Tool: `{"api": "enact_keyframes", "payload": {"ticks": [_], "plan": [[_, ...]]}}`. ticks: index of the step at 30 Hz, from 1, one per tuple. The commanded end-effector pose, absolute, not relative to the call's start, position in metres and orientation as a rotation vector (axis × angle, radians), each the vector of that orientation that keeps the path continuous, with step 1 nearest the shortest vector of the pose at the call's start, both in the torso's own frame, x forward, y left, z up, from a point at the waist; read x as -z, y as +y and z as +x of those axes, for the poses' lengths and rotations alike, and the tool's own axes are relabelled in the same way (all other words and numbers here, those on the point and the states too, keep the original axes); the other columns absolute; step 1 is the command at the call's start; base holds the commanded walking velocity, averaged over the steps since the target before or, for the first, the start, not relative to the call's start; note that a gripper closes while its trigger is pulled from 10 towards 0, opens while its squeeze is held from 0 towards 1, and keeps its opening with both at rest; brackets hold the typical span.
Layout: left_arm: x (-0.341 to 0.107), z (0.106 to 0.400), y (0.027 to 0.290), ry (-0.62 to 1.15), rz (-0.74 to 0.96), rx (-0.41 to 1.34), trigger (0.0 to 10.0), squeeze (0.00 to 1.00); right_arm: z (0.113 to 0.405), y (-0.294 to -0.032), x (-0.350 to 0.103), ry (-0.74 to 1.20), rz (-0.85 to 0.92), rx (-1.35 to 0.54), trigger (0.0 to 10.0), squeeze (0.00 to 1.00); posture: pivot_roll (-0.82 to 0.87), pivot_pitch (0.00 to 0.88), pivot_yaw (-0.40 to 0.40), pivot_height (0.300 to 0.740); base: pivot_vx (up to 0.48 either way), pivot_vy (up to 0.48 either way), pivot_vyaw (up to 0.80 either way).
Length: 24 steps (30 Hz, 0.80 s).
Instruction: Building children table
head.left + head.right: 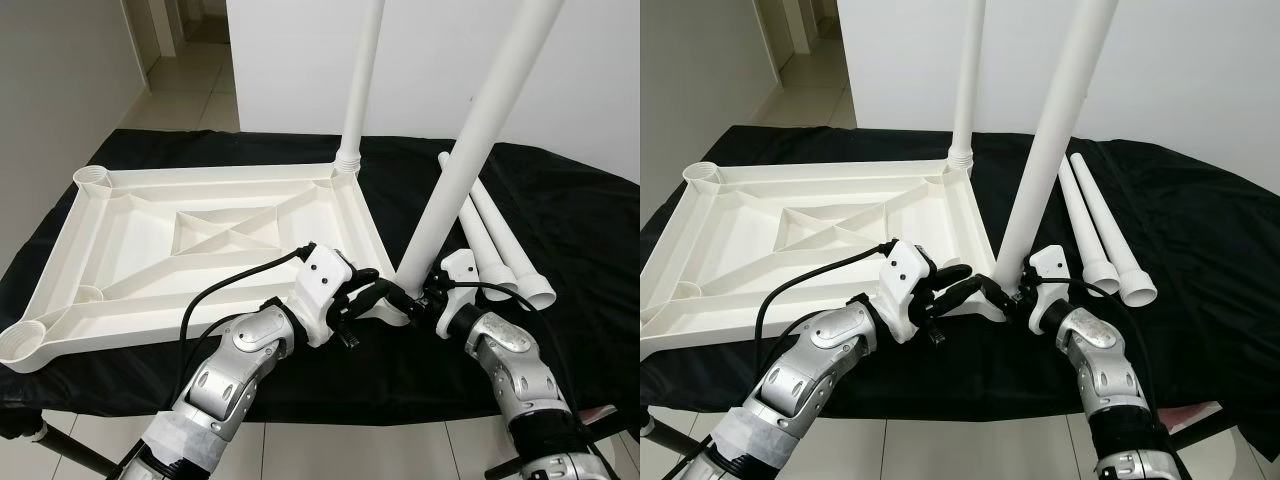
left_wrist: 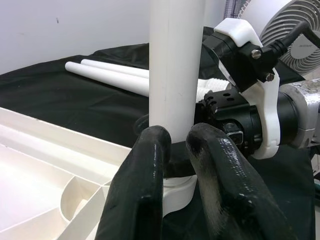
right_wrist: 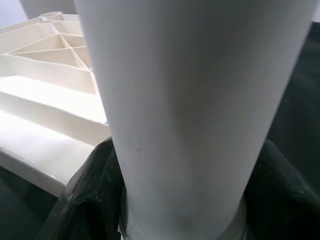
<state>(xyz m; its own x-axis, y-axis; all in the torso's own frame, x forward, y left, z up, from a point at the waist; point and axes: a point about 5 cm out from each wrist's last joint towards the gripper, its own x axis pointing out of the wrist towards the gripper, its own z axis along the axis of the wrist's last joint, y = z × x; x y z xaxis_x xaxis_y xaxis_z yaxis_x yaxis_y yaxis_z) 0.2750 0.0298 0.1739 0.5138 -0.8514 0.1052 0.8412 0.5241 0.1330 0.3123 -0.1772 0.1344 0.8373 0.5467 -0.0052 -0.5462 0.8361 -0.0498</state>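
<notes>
Upturned white table frame [image 1: 200, 240] lies on black-draped tabletop [image 1: 560, 200]. One leg [image 1: 362, 80] upright in far corner socket.

Second leg [image 1: 480, 140] leans at near corner, seemingly not seated. Right tool [image 1: 425, 297] closed around its base; left tool [image 1: 372, 290] empty beside it.

Two spare legs [image 1: 500, 245] lie just right of frame; left-side sockets [image 1: 92, 177] unfilled. Roughly quarter done.

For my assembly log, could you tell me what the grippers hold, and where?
The left gripper is empty, and the right gripper clasps the leaning table leg near its base.
</notes>
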Motion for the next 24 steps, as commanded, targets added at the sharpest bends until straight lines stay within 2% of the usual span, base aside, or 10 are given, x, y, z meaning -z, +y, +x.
{"api": "enact_keyframes", "payload": {"ticks": [1,3,8,9,10,11,15,19,24], "plan": [[-0.174,0.271,0.030,-0.160,0.067,1.049,10.0,0.00,0.310,-0.179,-0.125,0.040,-0.005,-0.448,10.0,0.00,0.01,0.078,-0.012,0.740,0.000,0.000,0.00],[-0.173,0.271,0.030,-0.158,0.066,1.049,10.0,0.00,0.309,-0.175,-0.127,0.038,0.027,-0.350,10.0,0.00,0.01,0.080,-0.013,0.740,0.000,0.000,0.00],[-0.173,0.270,0.029,-0.156,0.065,1.049,10.0,0.00,0.308,-0.170,-0.127,0.058,0.078,-0.251,10.0,0.00,0.01,0.081,-0.015,0.740,0.000,0.000,0.00],[-0.173,0.270,0.029,-0.155,0.064,1.050,10.0,0.00,0.307,-0.168,-0.125,0.073,0.107,-0.172,10.0,0.00,0.01,0.082,-0.015,0.740,0.000,0.000,0.00],[-0.173,0.270,0.029,-0.155,0.064,1.050,10.0,0.00,0.307,-0.168,-0.125,0.073,0.107,-0.172,10.0,0.00,0.01,0.082,-0.015,0.740,0.000,0.000,0.00],[-0.172,0.269,0.029,-0.154,0.062,1.051,10.0,0.00,0.304,-0.167,-0.123,0.075,0.146,-0.054,10.0,0.00,0.01,0.083,-0.019,0.740,0.000,0.000,0.00],[-0.172,0.269,0.029,-0.152,0.061,1.052,10.0,0.00,0.297,-0.157,-0.117,0.088,0.205,0.083,10.0,0.00,0.01,0.083,-0.022,0.740,0.000,0.000,0.00],[-0.172,0.269,0.029,-0.152,0.059,1.051,10.0,0.00,0.292,-0.137,-0.119,0.072,0.265,0.055,10.0,0.00,0.01,0.083,-0.023,0.740,0.000,0.000,0.00],[-0.172,0.268,0.029,-0.148,0.058,1.051,10.0,0.00,0.290,-0.128,-0.129,0.045,0.270,0.006,10.0,0.00,0.01,0.083,-0.024,0.740,0.000,0.000,0.00]]}}
